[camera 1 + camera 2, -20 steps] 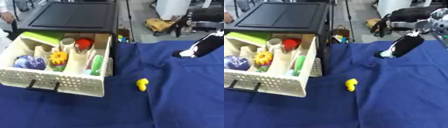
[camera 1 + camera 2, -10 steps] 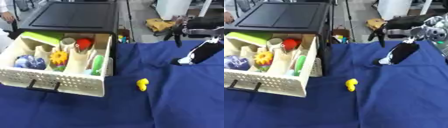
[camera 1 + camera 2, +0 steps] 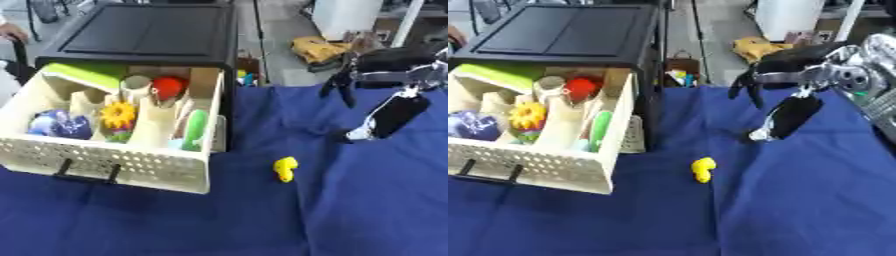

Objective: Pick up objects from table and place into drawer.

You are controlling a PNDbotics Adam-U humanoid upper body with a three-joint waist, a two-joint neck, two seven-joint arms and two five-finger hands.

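- At the left, we are seeing the drawer (image 3: 131, 165) standing pulled out of the black cabinet (image 3: 149, 32), exactly where it was a second ago; it is already holding a green block (image 3: 83, 75), a red piece (image 3: 169, 87), a yellow flower (image 3: 118, 114), a blue-white ball (image 3: 54, 124) and a green stick (image 3: 194, 131).
- Just right of the drawer, we are finding the yellow toy (image 3: 284, 168) lying alone on the blue cloth (image 3: 350, 210), unmoved and touched by nothing.
- Farther right, we are watching the right hand (image 3: 785, 117) hanging above the cloth with its fingers slanting down to the left, gripping nothing; over the last second it has swung in from the far right edge and dropped lower, closing on the toy though still well apart from it.
- We are judging that the reach for the toy is under way, with the grasp and the placing both still ahead.
- Our left hand is showing in neither view.
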